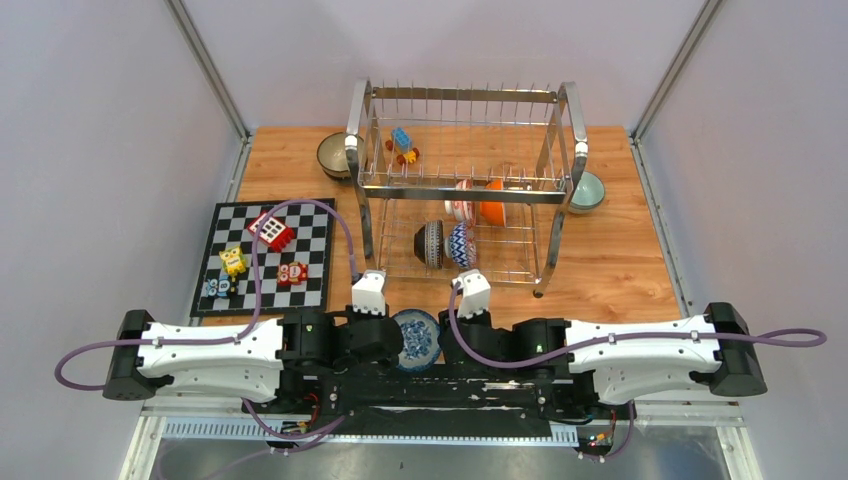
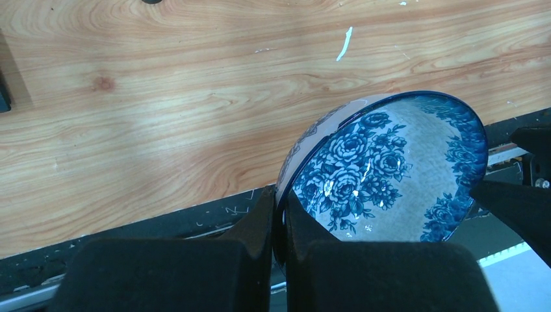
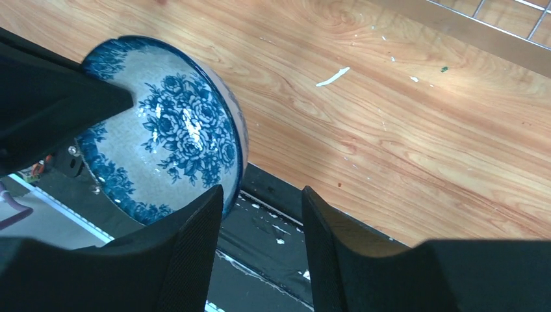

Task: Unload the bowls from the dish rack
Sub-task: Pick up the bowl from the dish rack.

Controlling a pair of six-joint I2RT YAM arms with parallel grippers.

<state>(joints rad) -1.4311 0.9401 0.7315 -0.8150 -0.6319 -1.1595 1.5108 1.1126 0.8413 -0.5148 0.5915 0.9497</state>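
Pinching the rim of a blue-and-white floral ceramic bowl [image 2: 383, 169], the left gripper [image 2: 278, 208] is clamped tight on it, holding it tilted at the wooden table's [image 1: 620, 270] near edge. The right gripper [image 3: 260, 195] stands partly spread just beside that bowl, its gap empty. The chrome wire dish rack [image 1: 455, 192] holds four bowls on edge in its lower tier: dark striped [image 1: 431, 244], blue zigzag [image 1: 461, 244], red patterned [image 1: 462, 200] and orange [image 1: 491, 202]. Small toy blocks [image 1: 403, 145] lie on its upper tier.

Bright, even light; soft shadows
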